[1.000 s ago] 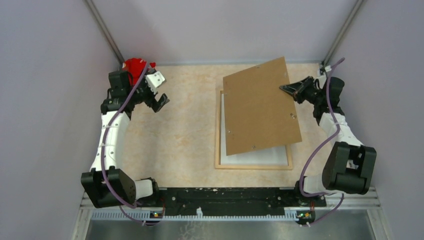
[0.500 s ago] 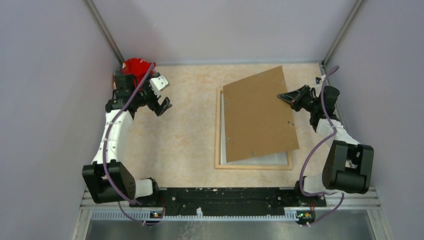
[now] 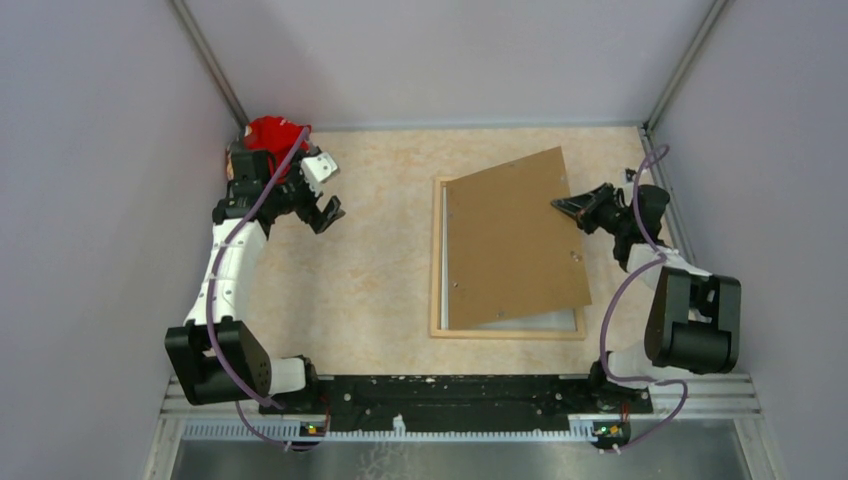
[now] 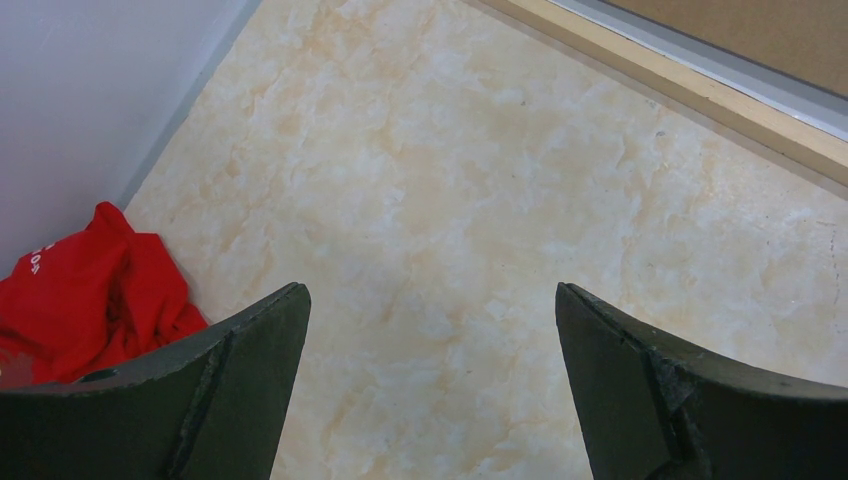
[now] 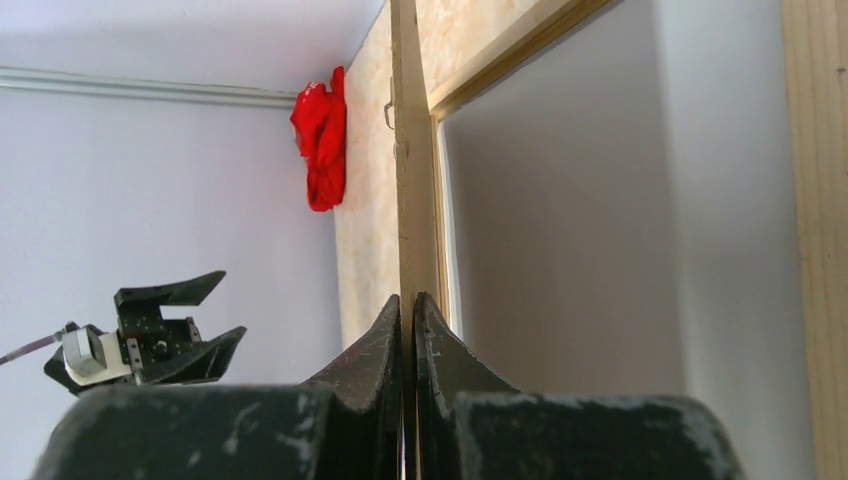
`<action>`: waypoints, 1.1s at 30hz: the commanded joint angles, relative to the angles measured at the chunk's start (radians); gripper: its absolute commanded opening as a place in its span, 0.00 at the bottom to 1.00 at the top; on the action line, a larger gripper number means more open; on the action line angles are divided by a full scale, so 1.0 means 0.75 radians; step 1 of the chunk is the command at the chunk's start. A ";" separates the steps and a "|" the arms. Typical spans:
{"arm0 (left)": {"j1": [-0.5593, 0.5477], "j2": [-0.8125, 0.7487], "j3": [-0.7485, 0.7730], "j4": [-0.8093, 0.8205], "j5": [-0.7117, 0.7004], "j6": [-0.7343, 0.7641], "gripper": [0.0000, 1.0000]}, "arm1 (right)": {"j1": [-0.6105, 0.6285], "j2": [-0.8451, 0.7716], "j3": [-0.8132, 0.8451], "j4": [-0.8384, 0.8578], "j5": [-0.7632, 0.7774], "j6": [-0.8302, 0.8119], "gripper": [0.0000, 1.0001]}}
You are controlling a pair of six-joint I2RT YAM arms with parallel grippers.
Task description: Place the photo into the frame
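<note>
The light-wood frame [image 3: 508,333] lies flat on the table right of centre. Inside it lies the photo [image 3: 548,319], plain white back up, only a strip showing. A brown backing board [image 3: 510,235] slants over frame and photo. My right gripper [image 3: 560,204] is shut on the board's right edge. In the right wrist view the board's thin edge [image 5: 405,150] runs up from my right gripper [image 5: 408,298], with the photo's white back [image 5: 560,220] and the frame rail [image 5: 815,200] beyond. My left gripper [image 3: 330,213] hovers open over bare table, far left of the frame [image 4: 680,95].
A crumpled red cloth [image 3: 272,132] lies in the back left corner, close behind my left arm, and shows in the left wrist view [image 4: 100,290]. Lilac walls enclose the table on three sides. Marbled tabletop [image 3: 380,250] lies between the left gripper and the frame.
The right gripper has come down and nearer, laying the backing board lower and flatter over the frame. The left gripper shifted slightly at first, then held still.
</note>
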 commanded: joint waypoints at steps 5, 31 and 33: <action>-0.006 -0.008 -0.015 0.036 0.040 0.026 0.99 | 0.000 0.031 0.000 0.185 -0.020 0.079 0.00; -0.006 -0.024 -0.034 0.024 0.000 0.048 0.99 | 0.035 0.112 -0.089 0.405 -0.052 0.198 0.00; -0.007 -0.026 -0.036 0.024 0.002 0.048 0.99 | 0.035 0.109 -0.094 0.410 -0.055 0.201 0.00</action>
